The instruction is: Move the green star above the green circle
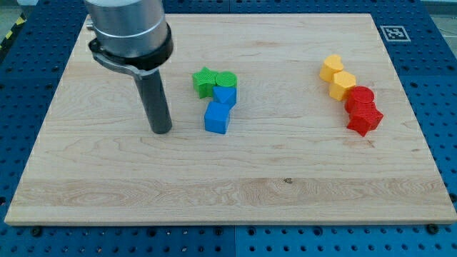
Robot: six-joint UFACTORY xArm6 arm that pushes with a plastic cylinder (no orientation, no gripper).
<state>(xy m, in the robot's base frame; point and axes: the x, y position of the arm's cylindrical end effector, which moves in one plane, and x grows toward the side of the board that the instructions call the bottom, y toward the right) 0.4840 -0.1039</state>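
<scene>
From the one camera I see my tip (162,131) resting on the board (285,185), well to the view's left of the blue cube (217,118) and apart from every block. The rod carries no pincer, so there is nothing to spread or press. The green star (204,81) sits touching the green circle (226,80) on its left side, both just above two blue blocks. Far right, two yellow blocks (337,76) and two red blocks (363,109) form a slanting row
</scene>
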